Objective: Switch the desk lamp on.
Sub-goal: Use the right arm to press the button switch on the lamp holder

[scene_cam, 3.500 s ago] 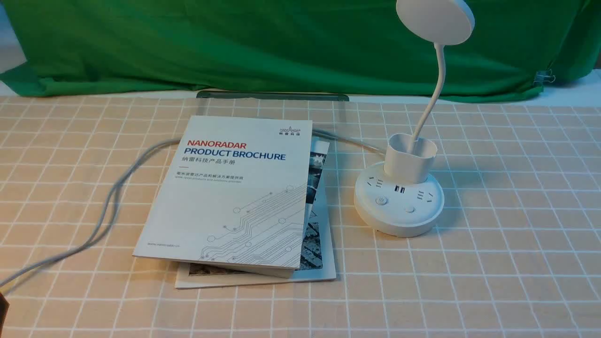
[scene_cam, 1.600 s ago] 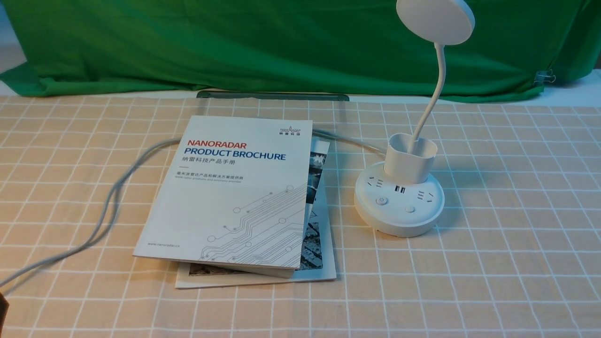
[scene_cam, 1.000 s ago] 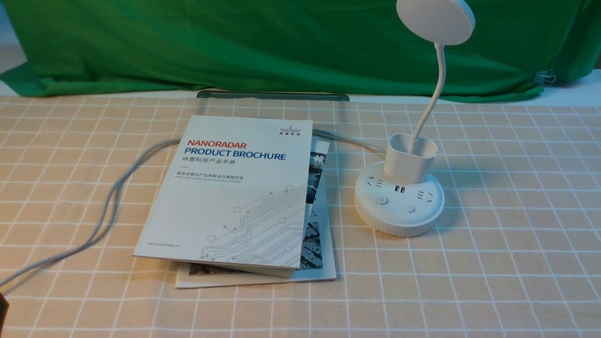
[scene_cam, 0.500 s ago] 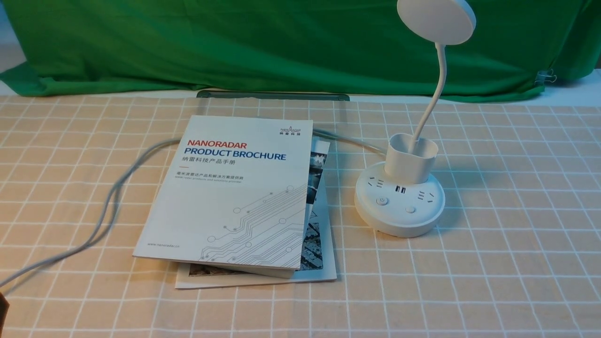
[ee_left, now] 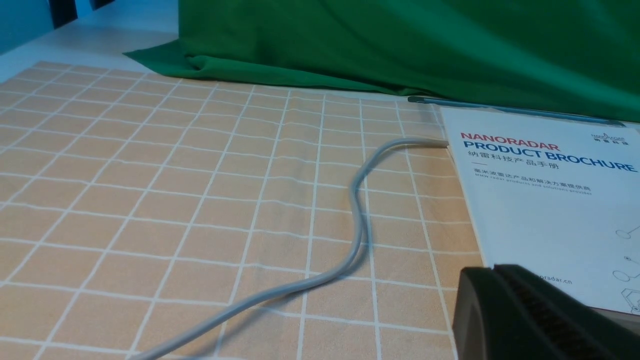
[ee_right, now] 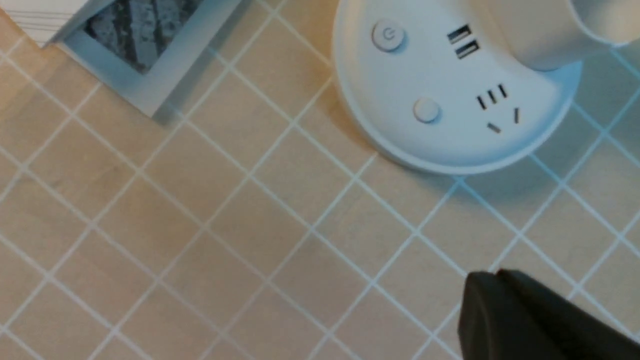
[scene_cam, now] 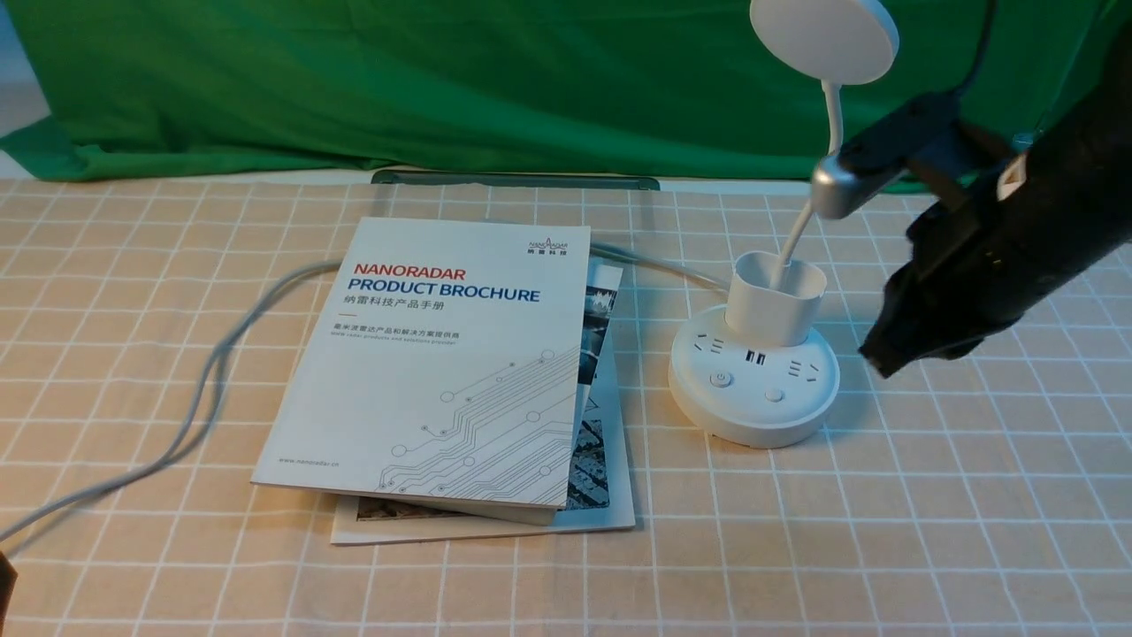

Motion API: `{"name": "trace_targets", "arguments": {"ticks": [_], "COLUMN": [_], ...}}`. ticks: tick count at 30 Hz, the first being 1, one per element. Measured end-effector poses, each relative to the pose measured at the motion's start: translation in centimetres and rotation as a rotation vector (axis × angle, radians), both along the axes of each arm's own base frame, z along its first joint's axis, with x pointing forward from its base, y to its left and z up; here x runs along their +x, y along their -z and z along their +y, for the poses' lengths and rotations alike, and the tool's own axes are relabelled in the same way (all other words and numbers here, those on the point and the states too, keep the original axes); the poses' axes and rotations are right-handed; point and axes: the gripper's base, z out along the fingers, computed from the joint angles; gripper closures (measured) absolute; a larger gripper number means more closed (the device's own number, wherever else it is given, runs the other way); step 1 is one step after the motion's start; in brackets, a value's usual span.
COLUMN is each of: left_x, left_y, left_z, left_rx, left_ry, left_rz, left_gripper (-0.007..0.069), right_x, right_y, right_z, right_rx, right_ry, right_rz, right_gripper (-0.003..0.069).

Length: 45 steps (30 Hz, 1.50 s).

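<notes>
Newly arrived, one right arm [scene_cam: 999, 221], closed fingers [ee_right: 505, 310] empty, hovers near one desk lamp [scene_cam: 765, 389].

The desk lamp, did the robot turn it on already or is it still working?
Nothing on the desk lamp looks switched yet: its disc head shows no glow. The robot's right claw hangs beside the base, shut. Left to do: probably press the power button.

R arm in from right side, R gripper [scene_cam: 878, 361] angled down, tips shut, L gripper [ee_left: 494, 272] shut, low at L edge
</notes>
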Motion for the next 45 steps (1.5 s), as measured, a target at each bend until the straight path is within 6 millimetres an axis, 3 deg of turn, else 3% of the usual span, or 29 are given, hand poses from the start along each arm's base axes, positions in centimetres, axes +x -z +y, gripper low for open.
{"name": "trace_targets", "arguments": {"ticks": [9,16,45], "left_x": [0.0,0.0,0.0], "left_y": [0.0,0.0,0.0], "left_z": [0.0,0.0,0.0], "left_rx": [0.000,0.001,0.001], "left_ry": [0.000,0.000,0.000], "left_rz": [0.000,0.000,0.000], "left_gripper": [0.0603,0.0603,0.0603], "right_x": [3.4,4.5,5.7], "right_y": [5.7,7.9,10.6], "right_z": [1.8,2.2,2.7], "right_rx": [-0.010,-0.010,-0.019], "right_ry": [0.005,0.014,0.020], "right_rz": [-0.005,-0.015,0.009], "right_gripper": [0.0630,0.0629,0.0629]}}
